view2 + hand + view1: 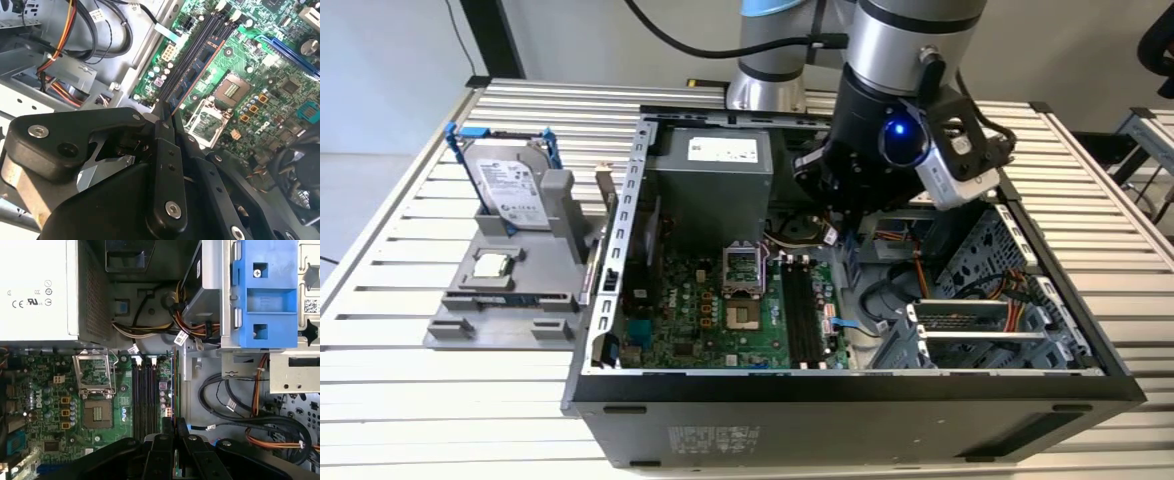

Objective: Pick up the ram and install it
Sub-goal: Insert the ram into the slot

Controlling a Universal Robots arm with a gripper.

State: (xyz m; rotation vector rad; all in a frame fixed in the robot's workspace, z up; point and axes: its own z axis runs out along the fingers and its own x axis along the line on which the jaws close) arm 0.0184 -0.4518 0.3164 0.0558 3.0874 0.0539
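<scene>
Protruding from the end effector (168,114), the ram (197,67) seems clamped edge-on.

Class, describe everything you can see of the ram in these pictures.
The ram is a slim, long, flat blue circuit board with dark chips on one face, seen almost edge-on in both wrist views. Its middle part is clamped between the shut fingers of the gripper. The rest sticks out freely over the motherboard, running parallel to the black slots. Whether it touches a slot cannot be told.
</scene>
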